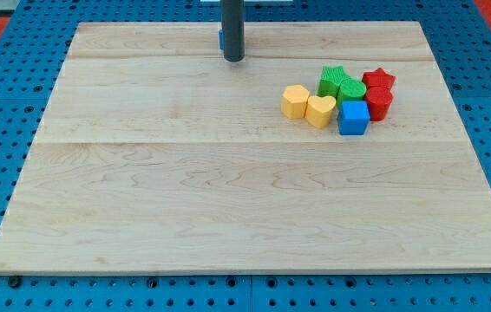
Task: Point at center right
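My tip point(233, 59), the lower end of a straight dark rod with no jaws to spread or press together, rests on the pale wooden board point(228, 208) near the view's top edge, touching no block that I can confirm. A sliver of a blue block point(220, 38) shows just behind the rod on the view's left; its shape is hidden.

The board is made of light, grained planks joined lengthwise, and it lies on a blue perforated surface point(3, 295).

All other blocks sit in one tight cluster to the view's right of my tip and somewhat lower, well apart from it. Nearest my tip is a yellow block with faceted sides point(295, 100), touching a yellow heart-shaped block point(320, 110). Beyond them stand a green star-shaped block point(332, 78), a green rounded block point(350, 89), a blue cube point(354, 117), a red star-shaped block point(378, 80) and a red cylindrical block point(379, 102).

The board's centre right, past the cluster, lies far from my tip.
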Controlling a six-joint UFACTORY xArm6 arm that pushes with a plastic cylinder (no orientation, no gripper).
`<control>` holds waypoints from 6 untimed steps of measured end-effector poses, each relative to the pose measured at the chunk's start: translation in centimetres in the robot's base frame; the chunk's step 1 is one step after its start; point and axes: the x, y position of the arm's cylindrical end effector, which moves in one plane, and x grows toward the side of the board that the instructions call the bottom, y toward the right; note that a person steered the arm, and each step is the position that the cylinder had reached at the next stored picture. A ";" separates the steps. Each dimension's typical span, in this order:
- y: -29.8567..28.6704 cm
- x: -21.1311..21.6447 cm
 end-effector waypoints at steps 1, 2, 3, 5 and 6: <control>0.0 0.0; 0.4 -0.2; 0.9 -0.3; 15.9 -0.6; 28.4 1.3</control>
